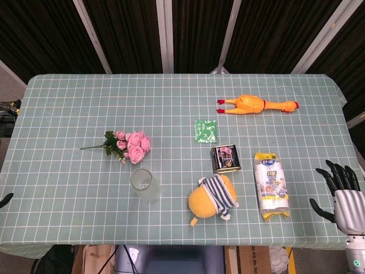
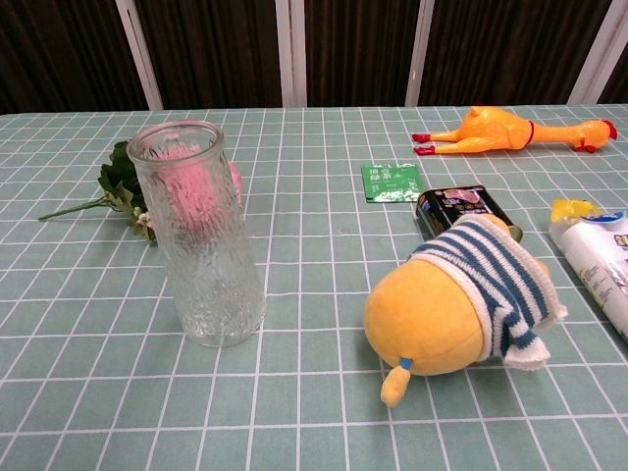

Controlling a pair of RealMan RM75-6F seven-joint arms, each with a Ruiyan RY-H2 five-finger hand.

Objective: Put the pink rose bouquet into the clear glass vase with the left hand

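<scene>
Count on bench: 1 pink rose bouquet (image 1: 128,146), 1 clear glass vase (image 1: 144,185), 1 rubber chicken (image 1: 256,105), 1 green sachet (image 1: 206,131), 1 dark tin (image 1: 226,158), 1 yellow plush in striped sweater (image 1: 212,199), 1 yellow-white packet (image 1: 271,185).

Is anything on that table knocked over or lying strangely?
Mostly the yellow plush toy in a striped sweater, tipped on its side beside the dark tin. The clear glass vase stands upright, and nothing is spilled.
</scene>
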